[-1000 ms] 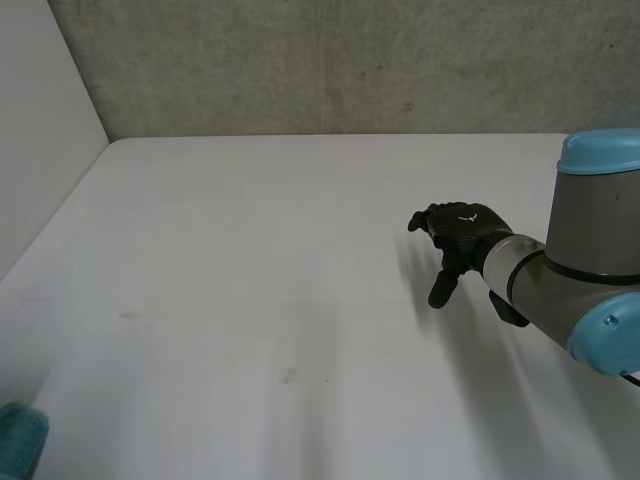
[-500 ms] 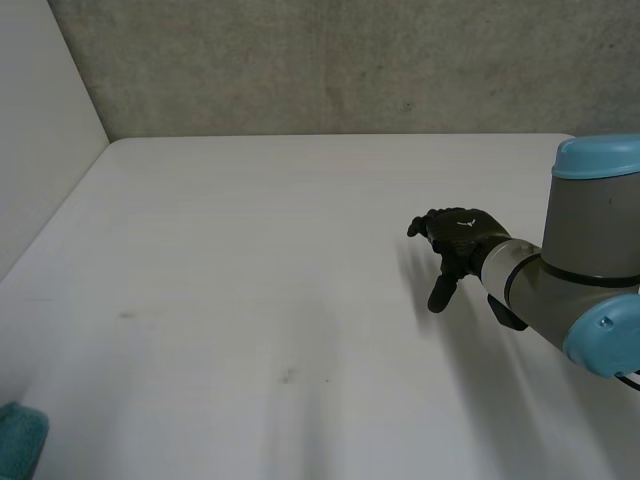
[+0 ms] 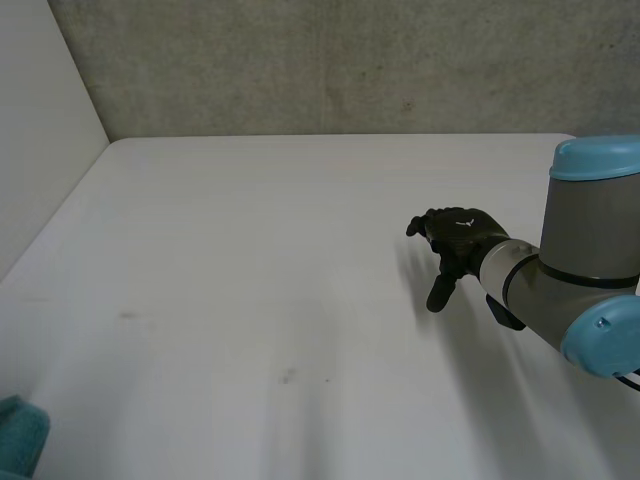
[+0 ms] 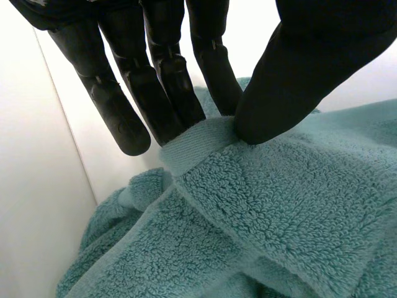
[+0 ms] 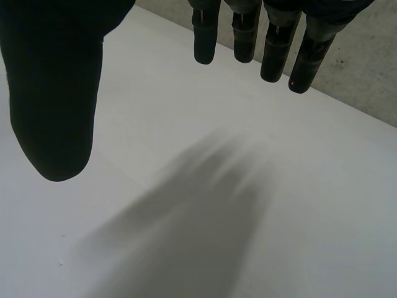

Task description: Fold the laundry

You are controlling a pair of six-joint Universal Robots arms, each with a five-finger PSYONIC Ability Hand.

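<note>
Bare concrete wall (image 3: 350,60) at the back, and a white table (image 3: 250,250) with almost nothing on it. The only laundry I can see is a teal towel (image 3: 20,448), down at the near left corner, well apart from the right hand (image 3: 462,238).

Little has changed over the last second. The patch of towel at that corner has risen a touch higher, and the right hand has crept slightly toward the middle of the table. Otherwise the right arm (image 3: 590,290) sits much as it did.

The left hand (image 4: 155,93) has the towel. Its wrist view shows the thumb and fingers pinching the hem (image 4: 198,139) between them, with the rest of the cloth bunched in loose heaps beneath. The right hand is released. Its fingers hang straight above the bare table, and nothing is in them or under the palm.

I take this to mean folding has hardly begun. The towel is still crumpled off at the corner, not spread out, and only one hand is on it. The slight rise suggests the left hand is shifting the cloth rather than lifting it clear. Next, I would guess, the towel must come to the open middle, where the free right hand can take a second corner.
</note>
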